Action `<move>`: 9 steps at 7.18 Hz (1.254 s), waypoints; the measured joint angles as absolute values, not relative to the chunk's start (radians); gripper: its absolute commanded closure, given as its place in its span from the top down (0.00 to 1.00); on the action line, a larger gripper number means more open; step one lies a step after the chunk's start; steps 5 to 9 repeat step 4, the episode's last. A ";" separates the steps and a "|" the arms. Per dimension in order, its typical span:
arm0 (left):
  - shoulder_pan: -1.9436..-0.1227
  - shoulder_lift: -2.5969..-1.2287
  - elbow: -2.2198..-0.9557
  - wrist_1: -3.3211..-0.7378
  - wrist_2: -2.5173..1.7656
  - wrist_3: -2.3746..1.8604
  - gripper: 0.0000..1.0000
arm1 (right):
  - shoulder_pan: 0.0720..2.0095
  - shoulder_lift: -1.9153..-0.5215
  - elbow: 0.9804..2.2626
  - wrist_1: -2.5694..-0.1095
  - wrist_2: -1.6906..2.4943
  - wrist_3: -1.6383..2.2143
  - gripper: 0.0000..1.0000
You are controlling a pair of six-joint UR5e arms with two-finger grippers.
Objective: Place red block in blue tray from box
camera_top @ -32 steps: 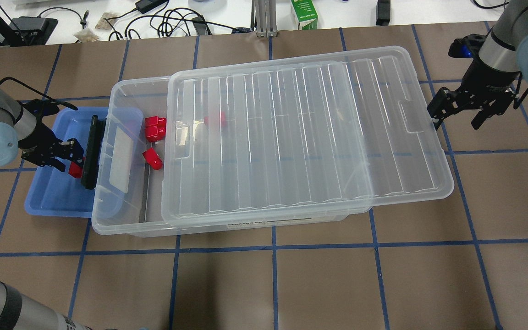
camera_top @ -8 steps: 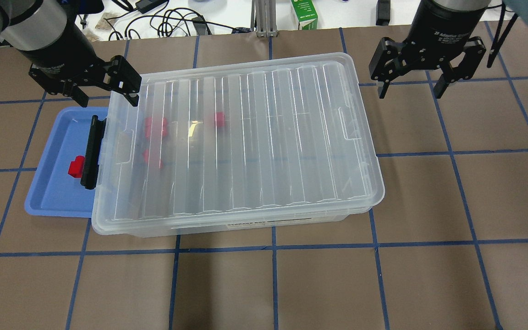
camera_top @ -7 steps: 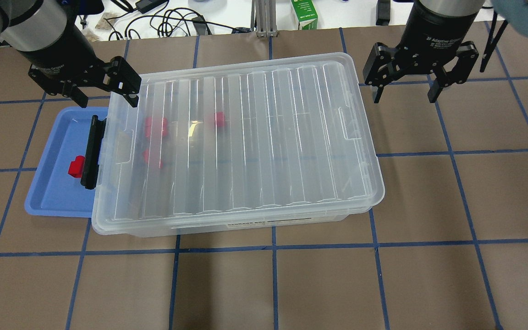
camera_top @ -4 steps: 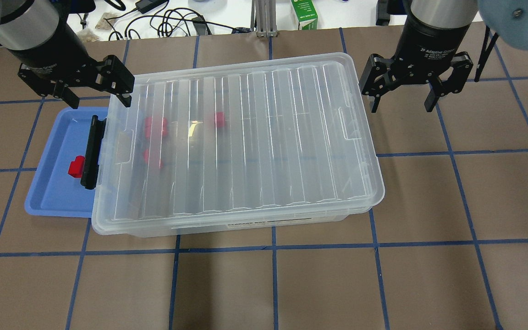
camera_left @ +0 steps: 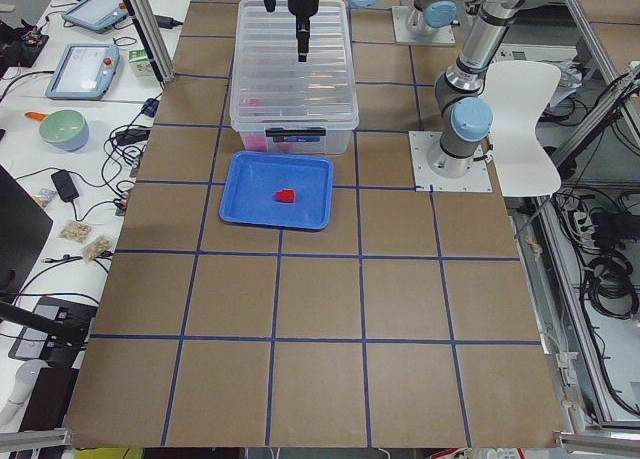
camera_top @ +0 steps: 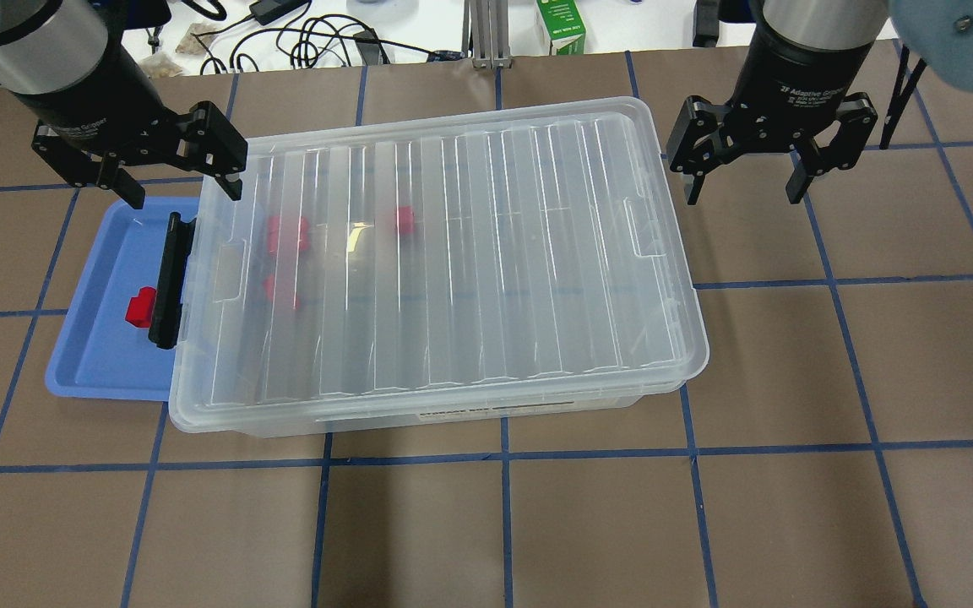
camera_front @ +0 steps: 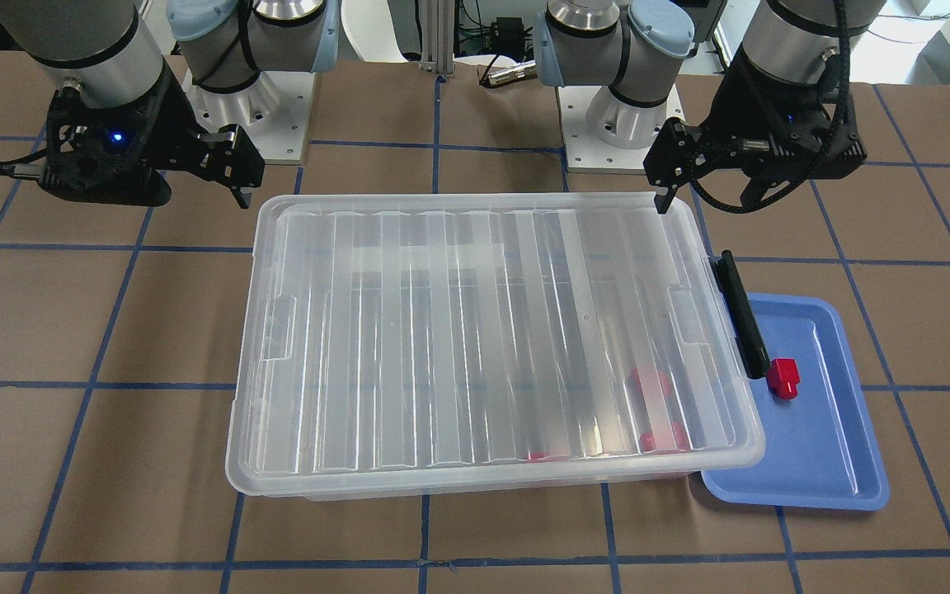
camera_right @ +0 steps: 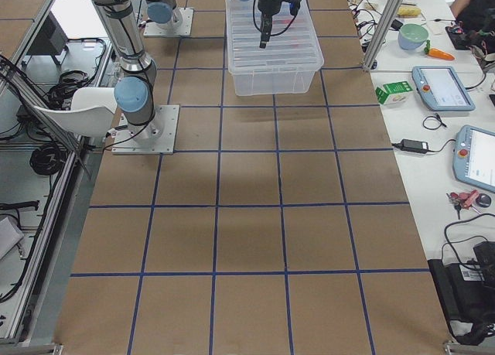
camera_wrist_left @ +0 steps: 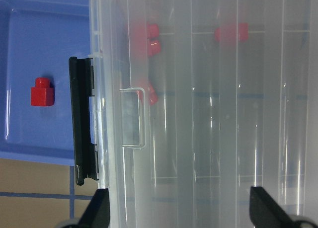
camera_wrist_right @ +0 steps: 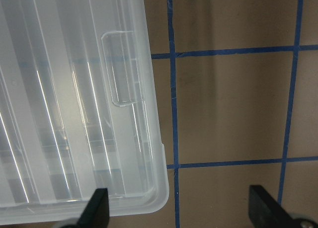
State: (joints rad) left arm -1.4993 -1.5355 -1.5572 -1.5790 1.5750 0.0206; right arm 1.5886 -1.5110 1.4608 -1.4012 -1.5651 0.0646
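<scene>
One red block (camera_top: 141,306) lies in the blue tray (camera_top: 102,363), next to the box's black latch bar (camera_top: 168,280). It also shows in the left wrist view (camera_wrist_left: 42,93) and the front view (camera_front: 784,377). The clear box (camera_top: 453,253) has its ribbed lid fully on. Several more red blocks (camera_top: 286,235) show blurred through the lid. My left gripper (camera_top: 185,196) is open and empty, above the box's left end, toward its near side. My right gripper (camera_top: 744,197) is open and empty, above the table beyond the box's right end.
The box overlaps the tray's right edge (camera_front: 731,483). A green carton (camera_top: 561,25) and cables (camera_top: 309,38) lie on the white bench past the table's far edge. The arm bases (camera_front: 244,99) stand on the near side of the box.
Since 4.5 s ago the lid has slid left and covers the box, and my left gripper has left the block in the tray and risen. In the last second both grippers shifted only slightly.
</scene>
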 measured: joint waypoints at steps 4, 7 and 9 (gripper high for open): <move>-1.499 -1.536 -1.564 -1.573 1.577 0.021 1.00 | 1.588 -1.515 1.460 -1.408 -1.565 0.067 1.00; -1.499 -1.536 -1.564 -1.573 1.577 0.021 1.00 | 1.588 -1.515 1.460 -1.408 -1.565 0.067 1.00; -1.499 -1.536 -1.564 -1.573 1.577 0.021 1.00 | 1.588 -1.515 1.460 -1.408 -1.565 0.067 1.00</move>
